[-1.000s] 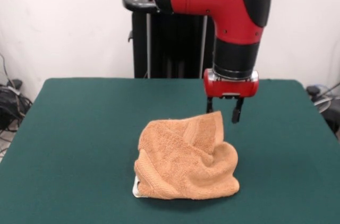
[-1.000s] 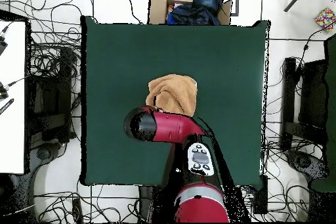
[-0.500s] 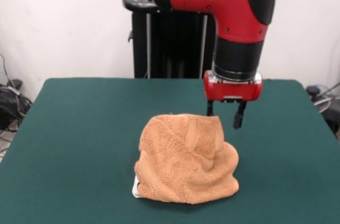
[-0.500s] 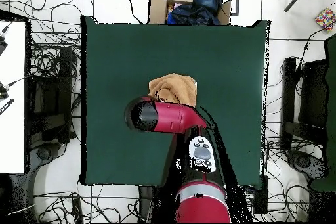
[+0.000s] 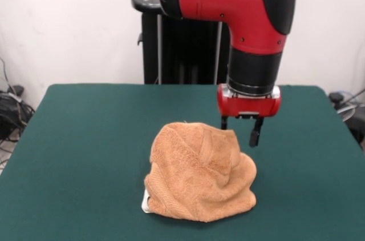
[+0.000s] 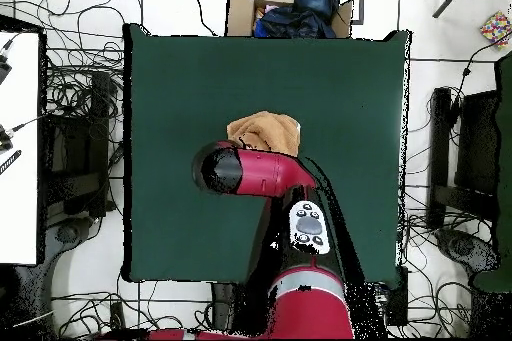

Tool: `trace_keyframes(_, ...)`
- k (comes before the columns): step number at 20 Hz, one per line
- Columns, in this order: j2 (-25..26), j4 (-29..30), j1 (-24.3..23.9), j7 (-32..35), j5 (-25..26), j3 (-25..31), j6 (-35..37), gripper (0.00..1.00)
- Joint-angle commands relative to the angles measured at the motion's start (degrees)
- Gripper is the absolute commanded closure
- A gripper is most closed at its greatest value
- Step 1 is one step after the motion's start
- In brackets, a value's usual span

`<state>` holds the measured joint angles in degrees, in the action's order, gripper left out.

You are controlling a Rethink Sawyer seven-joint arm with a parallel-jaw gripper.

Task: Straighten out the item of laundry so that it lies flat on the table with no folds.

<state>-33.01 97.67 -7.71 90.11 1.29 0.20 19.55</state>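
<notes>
The orange-tan towel (image 5: 197, 175) lies crumpled in a tall heap on the green table (image 5: 85, 138), near its front middle. A small white tag (image 5: 146, 202) peeks out at its lower left. My gripper (image 5: 239, 131) hangs just behind the heap's upper right edge, fingers apart and pointing down, with nothing between them. One fingertip (image 5: 254, 136) shows fully; the other is partly behind the towel's top. In the overhead view the towel (image 6: 265, 129) shows partly, and the red arm (image 6: 250, 172) covers its near side and hides the gripper.
The black pedestal (image 5: 182, 47) stands behind the table's far edge. A cardboard box with dark clothes (image 6: 290, 7) sits beyond the table's far side in the overhead view. Cables lie on the floor around the table (image 6: 180, 77).
The raised towel corner by my gripper has dropped and the heap has rounded. My gripper has come slightly higher and closer to the towel.
</notes>
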Motion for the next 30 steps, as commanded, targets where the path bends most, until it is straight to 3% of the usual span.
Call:
trace_keyframes(1,2.8,-3.2,-1.7,3.2,2.2,5.0,0.1,0.00)
trace_keyframes(9,1.6,-2.0,-2.4,7.1,-0.2,3.1,0.4,0.00)
trace_keyframes(20,-4.1,2.6,-0.7,18.8,-12.6,0.9,6.1,0.00)
trace_keyframes(30,-4.2,7.3,2.8,28.8,-24.6,-3.0,2.9,0.00)
